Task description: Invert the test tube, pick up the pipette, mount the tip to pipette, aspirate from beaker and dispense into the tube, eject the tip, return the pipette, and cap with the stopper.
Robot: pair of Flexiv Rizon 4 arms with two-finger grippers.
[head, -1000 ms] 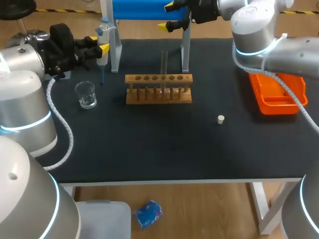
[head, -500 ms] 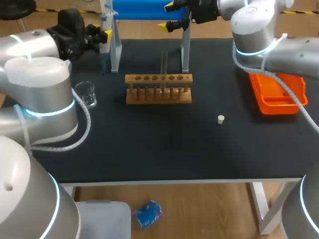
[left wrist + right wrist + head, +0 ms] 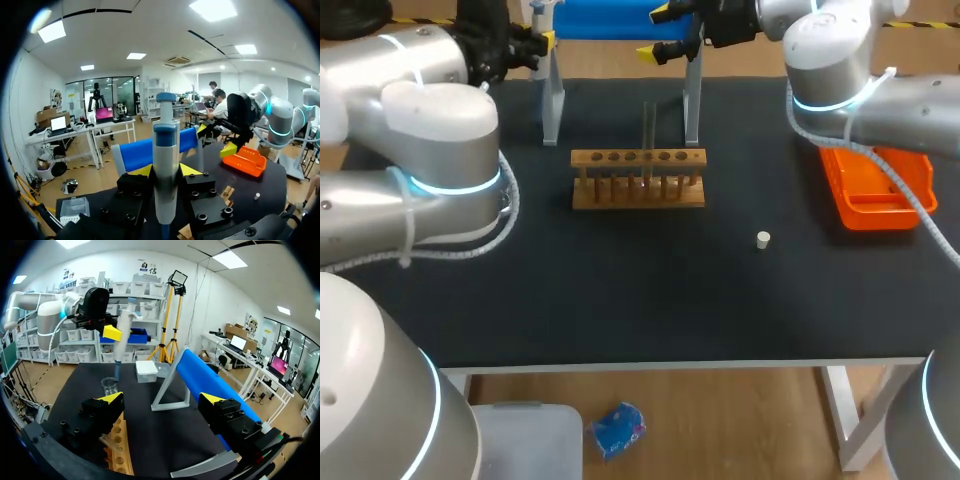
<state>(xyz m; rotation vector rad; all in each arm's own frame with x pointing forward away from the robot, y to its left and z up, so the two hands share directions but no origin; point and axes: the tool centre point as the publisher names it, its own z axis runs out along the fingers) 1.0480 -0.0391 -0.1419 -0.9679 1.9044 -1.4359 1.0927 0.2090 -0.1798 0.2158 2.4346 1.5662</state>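
Note:
My left gripper (image 3: 538, 40) is at the back left of the table, shut on the white-and-blue pipette (image 3: 165, 165), which stands upright between its fingers. In the right wrist view the pipette (image 3: 123, 331) hangs above the glass beaker (image 3: 109, 386) with a dark tip at its lower end. My left arm hides the beaker in the head view. A test tube (image 3: 648, 128) stands upright in the wooden rack (image 3: 638, 180). The white stopper (image 3: 763, 239) lies on the mat right of the rack. My right gripper (image 3: 660, 32) is open and empty, high behind the rack, by the blue stand (image 3: 605, 18).
An orange tray (image 3: 873, 190) sits at the right edge of the table. A white tip box (image 3: 147, 371) stands on the mat beyond the beaker, near the stand's grey leg (image 3: 170, 390). The black mat in front of the rack is bare except for the stopper.
My left arm has carried the pipette back from beside the beaker, and its elbow has swung in over the beaker. The right arm has kept still.

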